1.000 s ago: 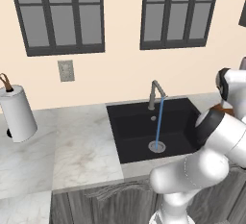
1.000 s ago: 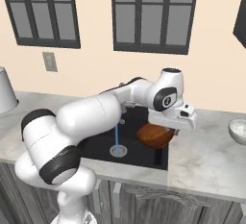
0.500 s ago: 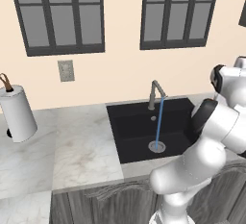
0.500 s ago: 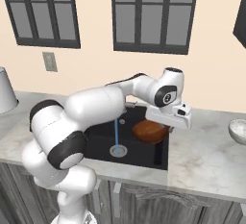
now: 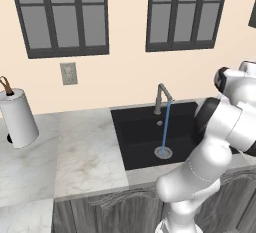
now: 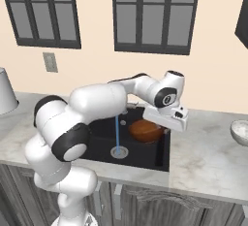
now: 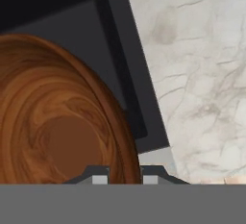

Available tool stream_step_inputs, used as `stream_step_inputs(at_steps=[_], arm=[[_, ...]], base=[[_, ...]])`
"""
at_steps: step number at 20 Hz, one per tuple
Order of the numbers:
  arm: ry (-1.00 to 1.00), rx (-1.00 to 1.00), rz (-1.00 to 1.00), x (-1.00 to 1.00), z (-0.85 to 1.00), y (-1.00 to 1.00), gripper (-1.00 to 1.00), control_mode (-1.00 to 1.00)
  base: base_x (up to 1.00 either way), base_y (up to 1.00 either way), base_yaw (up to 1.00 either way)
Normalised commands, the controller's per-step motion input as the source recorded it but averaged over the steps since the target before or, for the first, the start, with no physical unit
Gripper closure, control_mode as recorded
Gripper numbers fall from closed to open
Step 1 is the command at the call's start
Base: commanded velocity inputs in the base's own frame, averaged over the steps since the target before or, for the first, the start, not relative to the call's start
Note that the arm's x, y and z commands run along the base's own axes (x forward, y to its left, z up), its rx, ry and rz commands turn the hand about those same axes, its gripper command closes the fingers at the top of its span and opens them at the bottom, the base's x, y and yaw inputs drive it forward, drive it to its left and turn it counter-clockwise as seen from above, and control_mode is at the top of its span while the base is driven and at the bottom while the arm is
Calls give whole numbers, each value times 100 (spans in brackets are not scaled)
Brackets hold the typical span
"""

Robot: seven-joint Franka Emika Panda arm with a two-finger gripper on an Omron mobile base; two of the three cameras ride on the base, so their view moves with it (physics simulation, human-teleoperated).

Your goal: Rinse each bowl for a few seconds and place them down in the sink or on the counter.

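A reddish-brown bowl (image 6: 144,130) with a wood-grain inside hangs tilted over the right half of the black sink (image 6: 99,137). My gripper (image 6: 163,125) is shut on its right rim. In the hand view the bowl (image 7: 57,122) sits at the left, and its rim runs between my two fingertips (image 7: 100,178), with the gripper (image 7: 125,178) shut on it. The bowl is to the right of the water stream (image 6: 116,133) and apart from it. The marble counter (image 7: 202,74) lies just beyond the sink's right wall (image 7: 113,50).
The grey gooseneck tap (image 5: 161,97) runs a thin blue stream (image 5: 165,126) onto the silver drain (image 5: 163,152). A paper towel roll (image 5: 18,118) stands on the counter (image 5: 75,147) far left. A pale grey dish (image 6: 240,132) sits on the counter far right.
The gripper has carried the bowl a little to the left, toward the water stream, and the arm's elbow has swung with it. The water keeps running.
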Motion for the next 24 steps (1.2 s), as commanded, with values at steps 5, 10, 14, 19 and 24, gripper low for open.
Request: stream_step_inputs(at_steps=[5, 10, 14, 19, 24], arm=[[0, 5, 0, 14, -19, 30, 100, -100], [1, 5, 0, 17, -18, 32, 100, -100], [1, 6, 0, 13, -17, 26, 100, -100], [1, 6, 0, 13, -16, 24, 100, -100], [1, 6, 0, 15, -18, 26, 100, -100]], base=[[0, 0, 0], [0, 0, 0], [0, 0, 0], [0, 0, 0], [0, 0, 0]])
